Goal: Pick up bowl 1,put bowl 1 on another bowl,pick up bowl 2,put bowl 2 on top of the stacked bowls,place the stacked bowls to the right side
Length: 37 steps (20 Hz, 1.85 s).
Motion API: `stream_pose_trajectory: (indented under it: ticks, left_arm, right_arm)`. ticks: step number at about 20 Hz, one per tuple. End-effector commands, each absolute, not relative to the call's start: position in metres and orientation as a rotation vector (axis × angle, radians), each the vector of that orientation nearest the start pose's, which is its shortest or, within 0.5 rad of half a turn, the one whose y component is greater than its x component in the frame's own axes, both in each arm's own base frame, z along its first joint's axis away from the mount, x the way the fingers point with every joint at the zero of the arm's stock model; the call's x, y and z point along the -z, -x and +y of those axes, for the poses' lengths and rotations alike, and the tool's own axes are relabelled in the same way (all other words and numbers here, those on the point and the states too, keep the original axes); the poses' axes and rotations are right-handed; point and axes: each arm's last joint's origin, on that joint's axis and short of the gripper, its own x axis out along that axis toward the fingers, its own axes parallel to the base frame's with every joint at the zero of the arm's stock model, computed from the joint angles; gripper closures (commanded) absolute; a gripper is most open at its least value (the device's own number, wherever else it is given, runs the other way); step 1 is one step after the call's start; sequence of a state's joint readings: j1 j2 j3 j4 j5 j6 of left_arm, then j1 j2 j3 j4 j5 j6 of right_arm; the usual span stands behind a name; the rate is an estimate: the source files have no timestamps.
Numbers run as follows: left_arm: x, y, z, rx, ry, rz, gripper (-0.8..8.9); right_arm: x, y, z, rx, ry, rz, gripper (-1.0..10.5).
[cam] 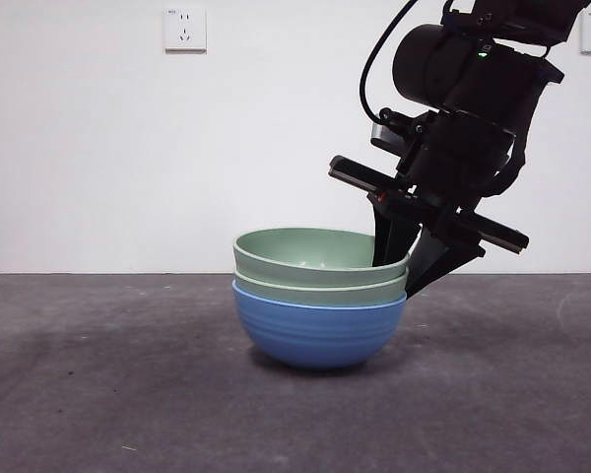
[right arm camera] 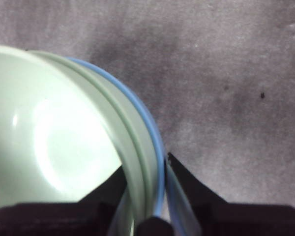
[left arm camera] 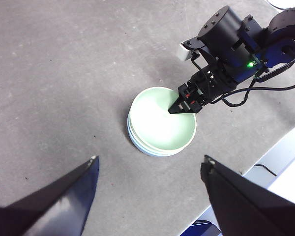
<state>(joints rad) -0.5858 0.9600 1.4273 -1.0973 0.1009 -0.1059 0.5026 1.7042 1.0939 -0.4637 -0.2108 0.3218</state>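
Observation:
The stacked bowls stand mid-table: a blue ridged bowl (cam: pixel 315 330) with two pale green bowls (cam: pixel 320 254) nested in it, their rims showing as green bands. My right gripper (cam: pixel 399 281) comes down at the stack's right side, one jaw inside the top green bowl and one outside the blue wall, shut on the rims (right arm camera: pixel 150 172). The right wrist view shows the blue rim (right arm camera: pixel 148 123) and green bowl (right arm camera: pixel 49 142) close up. My left gripper (left arm camera: pixel 150 160) hangs open high above the stack (left arm camera: pixel 160 123), holding nothing, and sees the right gripper (left arm camera: pixel 184 105) at the rim.
The grey table (cam: pixel 98 394) stretches left and right of the stack. The table's edge (left arm camera: pixel 265 152) runs past the stack in the left wrist view. A white wall with a socket (cam: pixel 185 28) stands behind.

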Motion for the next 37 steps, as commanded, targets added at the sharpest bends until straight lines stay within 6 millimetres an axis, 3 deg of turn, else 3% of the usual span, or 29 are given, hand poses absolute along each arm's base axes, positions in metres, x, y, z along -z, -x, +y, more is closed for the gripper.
stream_pose_trajectory:
  ticks: [1,5,8,14,18,25,29,33,37]
  left_arm:
    - [-0.428,-0.113,-0.079,0.639,-0.056,0.648,4.62]
    - [-0.428,-0.113,-0.079,0.639,-0.056,0.648,4.63]
    - [-0.428,-0.113,-0.079,0.639,-0.056,0.648,4.63]
    - [-0.428,-0.113,-0.079,0.638,-0.054,0.650,4.63]
    - [-0.428,-0.113,-0.079,0.638,-0.052,0.648,4.63]
    - [-0.429,-0.113,-0.079,0.638,-0.048,0.644,4.63]
    - [-0.428,-0.113,-0.079,0.637,-0.048,0.647,4.63]
    - [-0.429,-0.113,-0.079,0.638,-0.048,0.644,4.63]
    - [-0.429,-0.113,-0.079,0.638,-0.049,0.644,4.63]
  right_arm:
    - [-0.190,-0.290,0.166,-0.464,-0.112,1.174,9.6]
    - [-0.213,-0.288,0.156,-0.465,-0.128,1.096,9.6]
    - [-0.226,-0.295,0.130,-0.405,-0.167,1.043,9.6]
    - [-0.227,-0.316,0.067,-0.234,-0.251,0.991,9.6]
    - [-0.218,-0.324,0.043,-0.170,-0.272,1.006,9.6]
    - [-0.187,-0.335,0.041,-0.155,-0.256,1.096,9.6]
    - [-0.183,-0.336,0.041,-0.163,-0.242,1.108,9.5]
    - [-0.182,-0.334,0.041,-0.162,-0.241,1.129,7.2]
    - [-0.183,-0.334,0.041,-0.168,-0.244,1.126,6.8]
